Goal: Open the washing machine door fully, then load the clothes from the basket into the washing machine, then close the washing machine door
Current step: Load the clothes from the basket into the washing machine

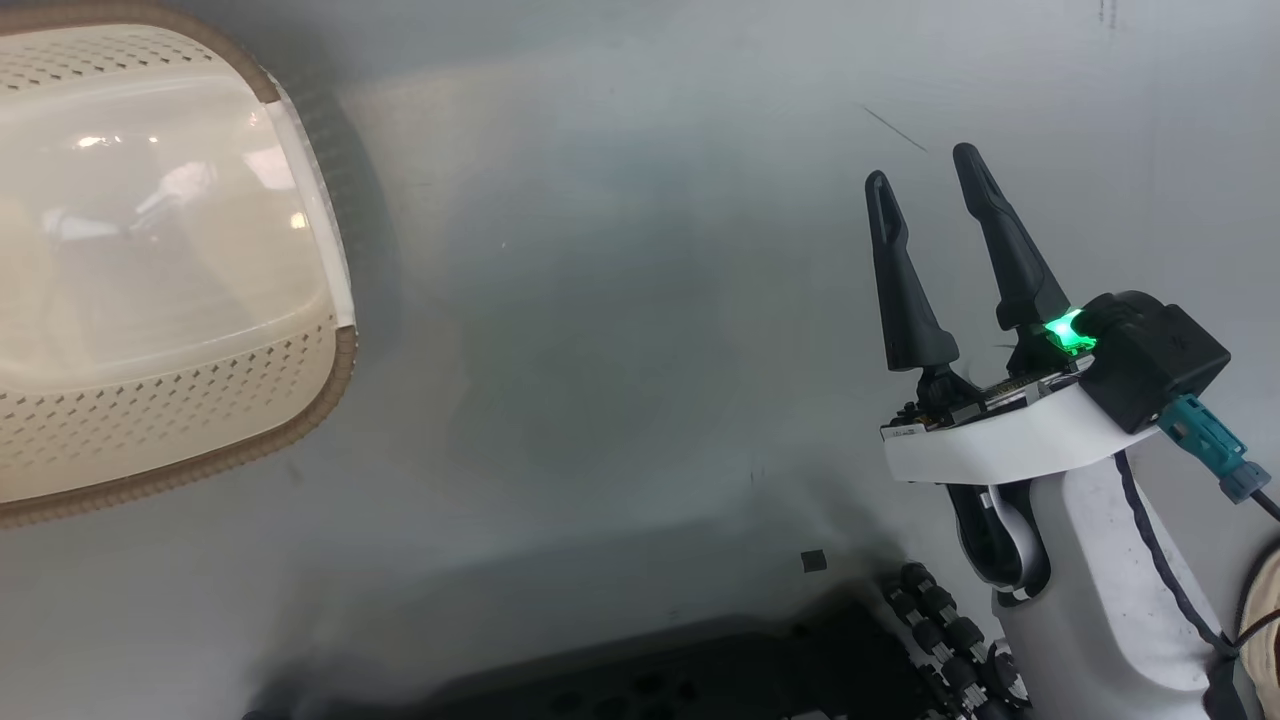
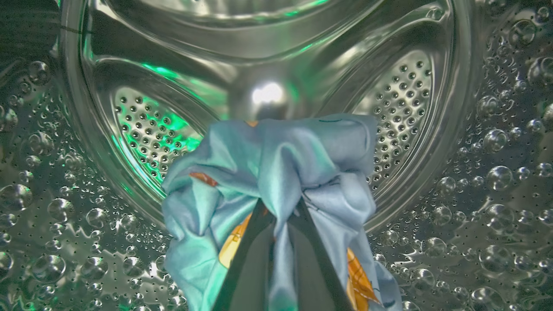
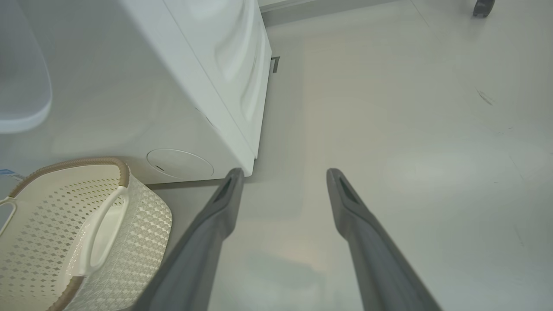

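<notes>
In the left wrist view my left gripper [image 2: 278,209] is inside the washing machine's perforated steel drum [image 2: 397,108], shut on the clothes [image 2: 276,160], a light blue bundle with orange-brown print draped over both fingers. The cream basket [image 1: 150,270] stands on the floor at the head view's left, with nothing visible inside it. It shows again in the right wrist view as the basket [image 3: 56,242], below the white washing machine [image 3: 142,86]. My right gripper [image 1: 925,165] hovers open above the grey floor, well right of the basket; its fingers [image 3: 216,216] hold nothing. Part of the open washing machine door is in view at the right wrist view's upper left.
Open grey floor [image 3: 410,129] stretches to the right of the machine. The robot's dark base [image 1: 700,680] lies at the head view's bottom edge. A round white access cover [image 3: 179,163] sits low on the machine's front.
</notes>
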Controlling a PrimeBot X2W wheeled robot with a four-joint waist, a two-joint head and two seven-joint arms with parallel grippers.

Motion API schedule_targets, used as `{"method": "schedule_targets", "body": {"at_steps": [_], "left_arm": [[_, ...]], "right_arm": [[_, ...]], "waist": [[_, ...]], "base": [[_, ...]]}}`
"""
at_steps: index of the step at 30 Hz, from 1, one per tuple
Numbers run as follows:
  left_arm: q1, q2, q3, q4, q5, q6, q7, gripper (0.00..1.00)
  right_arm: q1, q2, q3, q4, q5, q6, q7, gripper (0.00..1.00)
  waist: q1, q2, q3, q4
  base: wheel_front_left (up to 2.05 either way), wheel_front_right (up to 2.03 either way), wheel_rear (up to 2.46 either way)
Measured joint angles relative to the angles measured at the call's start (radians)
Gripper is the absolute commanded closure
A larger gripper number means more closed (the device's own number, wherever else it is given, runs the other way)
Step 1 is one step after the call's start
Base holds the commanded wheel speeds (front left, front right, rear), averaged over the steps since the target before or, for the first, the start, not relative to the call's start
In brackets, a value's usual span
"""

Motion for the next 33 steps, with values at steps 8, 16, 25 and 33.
{"method": "schedule_targets", "body": {"at_steps": [8, 16, 25, 33], "left_arm": [[-0.075, 0.071, -0.048, -0.069, 0.001, -0.003, -0.163, 1.00], [-0.068, 0.073, -0.105, 0.022, -0.029, -0.004, -0.169, 1.00], [-0.044, 0.072, -0.097, 0.159, -0.078, -0.004, -0.121, 0.00], [-0.010, 0.064, -0.101, 0.197, -0.077, -0.004, -0.142, 0.00]], "right_arm": [[-0.025, 0.000, 0.005, 0.008, 0.023, 0.000, 0.000, 0.00], [-0.042, 0.000, 0.008, 0.020, 0.025, 0.000, 0.000, 0.00], [-0.056, 0.000, 0.006, 0.037, 0.026, 0.000, 0.000, 0.00], [-0.062, 0.000, -0.010, 0.046, 0.027, 0.000, 0.000, 0.00]], "waist": [[0.0000, 0.0000, 0.039, -0.032], [0.0000, 0.0000, 0.044, -0.039], [-0.0001, 0.0000, 0.026, -0.038], [-0.0001, 0.0000, -0.008, -0.028]], "base": [[0.00, 0.00, 0.00], [0.00, 0.00, 0.00], [0.00, 0.00, 0.00], [0.00, 0.00, 0.00]]}}
